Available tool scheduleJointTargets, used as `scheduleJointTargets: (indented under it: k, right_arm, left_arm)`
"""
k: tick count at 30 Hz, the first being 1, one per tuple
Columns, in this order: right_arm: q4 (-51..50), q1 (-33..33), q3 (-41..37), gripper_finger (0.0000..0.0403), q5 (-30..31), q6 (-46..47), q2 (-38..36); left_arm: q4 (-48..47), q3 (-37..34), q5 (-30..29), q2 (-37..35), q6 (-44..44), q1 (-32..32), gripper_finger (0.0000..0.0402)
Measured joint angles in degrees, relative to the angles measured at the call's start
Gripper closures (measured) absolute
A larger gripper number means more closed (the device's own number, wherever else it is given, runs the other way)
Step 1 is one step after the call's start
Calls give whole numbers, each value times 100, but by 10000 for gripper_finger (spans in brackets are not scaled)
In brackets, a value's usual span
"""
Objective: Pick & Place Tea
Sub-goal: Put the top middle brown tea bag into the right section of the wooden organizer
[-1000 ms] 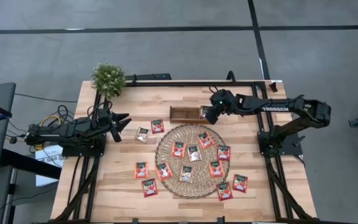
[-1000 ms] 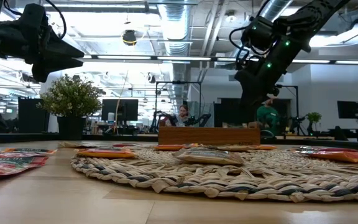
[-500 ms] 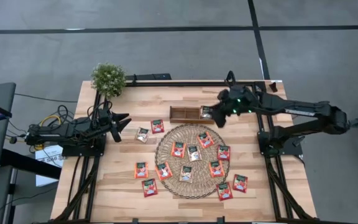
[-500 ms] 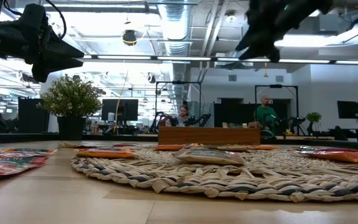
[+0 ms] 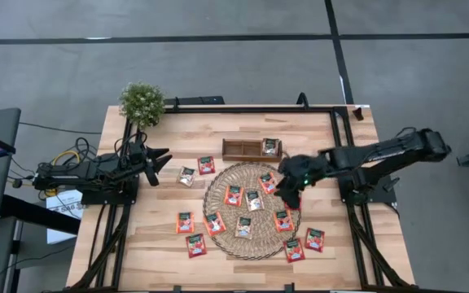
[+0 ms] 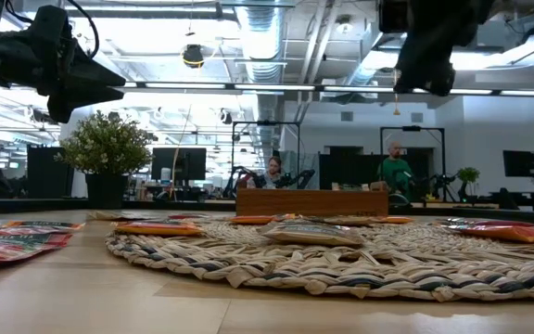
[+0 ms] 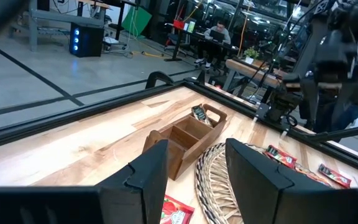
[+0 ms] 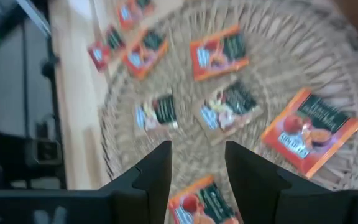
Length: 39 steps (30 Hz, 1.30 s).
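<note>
red-orange tea sachets [image 5: 234, 194] are lying across a round woven mat [image 5: 218, 189] and the wooden table [image 5: 161, 244]; one is sitting in the small wooden tray [image 5: 241, 149] at the mat's 12 o'clock. the right gripper [image 5: 286, 193], fingers parted and empty, is hovering over the mat's 3 o'clock side. the left gripper [image 5: 163, 160], released, is waiting at 9 o'clock.

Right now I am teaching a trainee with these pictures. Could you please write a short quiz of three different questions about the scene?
1. True or false: the wooden tray holds one tea sachet.
2. Over what does the right gripper hang? A) the potted plant B) the woven mat C) the bare floor
3. Fill in: the left gripper waits with its fingers ____.

Key: 1 true; 2 B; 3 open
</note>
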Motion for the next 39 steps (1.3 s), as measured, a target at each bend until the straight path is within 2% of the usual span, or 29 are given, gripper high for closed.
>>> scheduleJointTargets:
  k: [5,10,18,24,31,39]
  right_arm:
    - [618,-1,0,270,-3,-500,692]
    - [1349,-210,98,277,-320,-1516,1379]
    - [101,-709,1234,284,-452,-2703,2410]
    - [-949,-804,1863,284,-456,-3337,3099]
    - [-1193,-749,2222,284,-465,-3772,3692]
    - [-1088,-764,2356,284,-452,-3796,3797]
  left_arm:
    - [0,2,-2,0,-20,-1,250]
    - [2,1,2,0,-22,-2,250]
    - [41,0,1,0,-22,-1,250]
    - [46,2,-2,0,-22,-2,250]
    - [44,0,0,0,-20,-1,250]
    - [44,1,-3,0,-20,-1,250]
